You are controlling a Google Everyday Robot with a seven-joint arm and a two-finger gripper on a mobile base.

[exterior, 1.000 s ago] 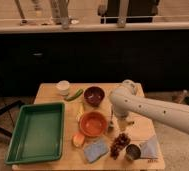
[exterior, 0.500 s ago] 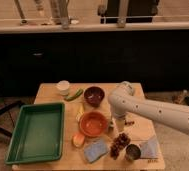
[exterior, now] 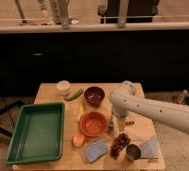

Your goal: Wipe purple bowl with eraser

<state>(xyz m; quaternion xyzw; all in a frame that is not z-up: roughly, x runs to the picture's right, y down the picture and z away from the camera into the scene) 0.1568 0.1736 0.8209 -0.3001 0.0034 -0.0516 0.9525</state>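
The purple bowl [exterior: 94, 95] stands at the back middle of the wooden table [exterior: 148, 162], small and dark inside. My gripper [exterior: 112, 127] hangs from the white arm [exterior: 153, 112] that comes in from the right. It points down at the table just right of the orange bowl [exterior: 93, 123], in front of and to the right of the purple bowl. A small dark block [exterior: 130, 122], which looks like the eraser, lies on the table just right of the gripper.
A green tray [exterior: 38, 131] fills the left side. A white cup [exterior: 63, 87] and a green vegetable [exterior: 74, 95] lie at the back left. A blue sponge [exterior: 96, 149], a dark red cluster [exterior: 120, 142], a metal cup [exterior: 133, 151] and a grey-blue cloth [exterior: 150, 147] lie along the front.
The arm has swung a little to the left and the gripper has come lower, closer to the orange bowl's right rim. Nothing on the table has moved.
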